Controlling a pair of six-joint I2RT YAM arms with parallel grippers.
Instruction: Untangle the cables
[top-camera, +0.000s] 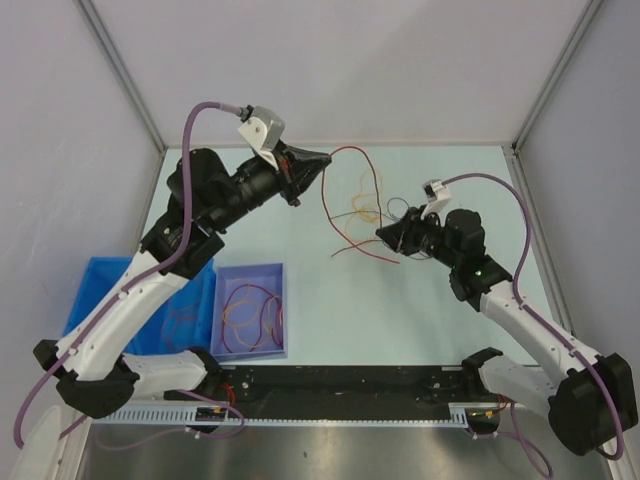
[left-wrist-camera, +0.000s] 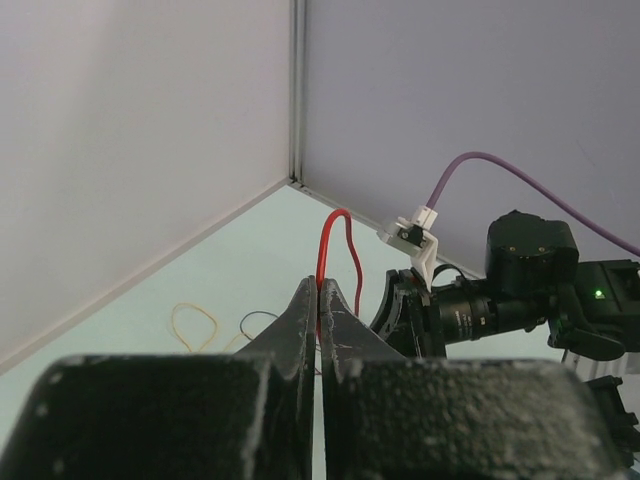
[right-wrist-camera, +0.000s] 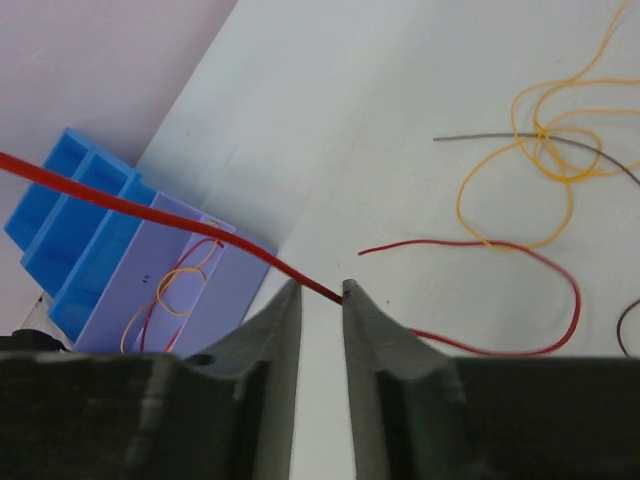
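The left gripper (left-wrist-camera: 319, 292) pinches the red cable (left-wrist-camera: 335, 222) high, likely to pull it free; the right gripper (right-wrist-camera: 320, 290), narrowly parted, straddles a red strand (right-wrist-camera: 200, 228).

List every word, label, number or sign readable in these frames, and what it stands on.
None can be read in any view.
White toothed strip at the near table edge: plain teeth, no digits visible.
Lavender tray and blue bin: no labels.
Green light on the right arm: a lamp, no text.

Red, yellow, dark cables (top-camera: 366, 213) tangled; one red raised.
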